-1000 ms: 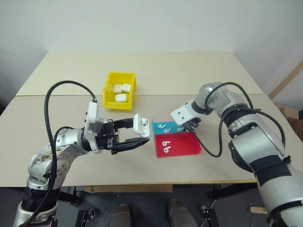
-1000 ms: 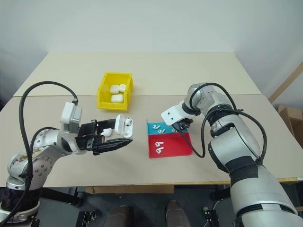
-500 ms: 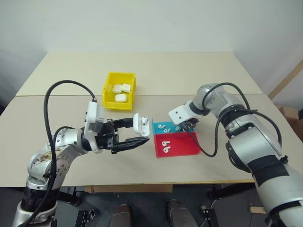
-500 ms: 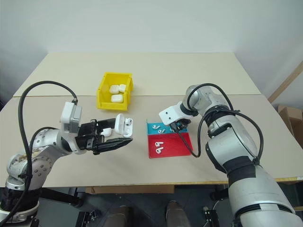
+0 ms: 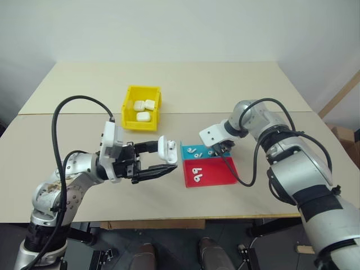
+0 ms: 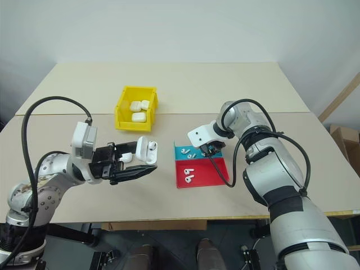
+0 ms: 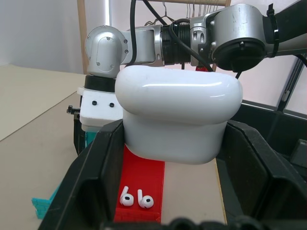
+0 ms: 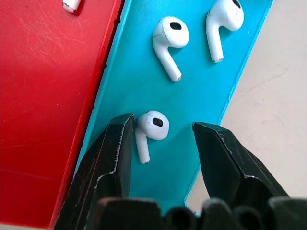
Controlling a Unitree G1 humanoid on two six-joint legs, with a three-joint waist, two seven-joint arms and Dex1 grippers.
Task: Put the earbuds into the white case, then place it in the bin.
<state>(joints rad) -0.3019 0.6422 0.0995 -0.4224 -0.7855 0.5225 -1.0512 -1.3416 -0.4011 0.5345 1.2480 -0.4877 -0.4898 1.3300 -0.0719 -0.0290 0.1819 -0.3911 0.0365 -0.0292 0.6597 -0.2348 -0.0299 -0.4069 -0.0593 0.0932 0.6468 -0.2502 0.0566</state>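
My right gripper [image 8: 160, 139] sits low over the blue tray [image 8: 201, 86], its fingers spread with 1 earbud [image 8: 149, 129] lying between them, nearer one finger than the other. My left gripper [image 5: 147, 160] is pinched on the open white case [image 5: 166, 149], held in the air over the table [image 5: 225, 90] just beside the trays. The risk I see is that off-centre earbud: if I close now, the nearer finger may meet it first and push or flick it across the slick tray, or clamp the stem so it twists out on the lift. A loose pinch could also drop it before it reaches the case. By my count, the blue tray holds 3 earbuds, the red tray [image 5: 216, 174] holds 2, and the yellow bin [image 5: 142, 106], farther back on the table, already holds 3 closed cases [image 5: 143, 116].
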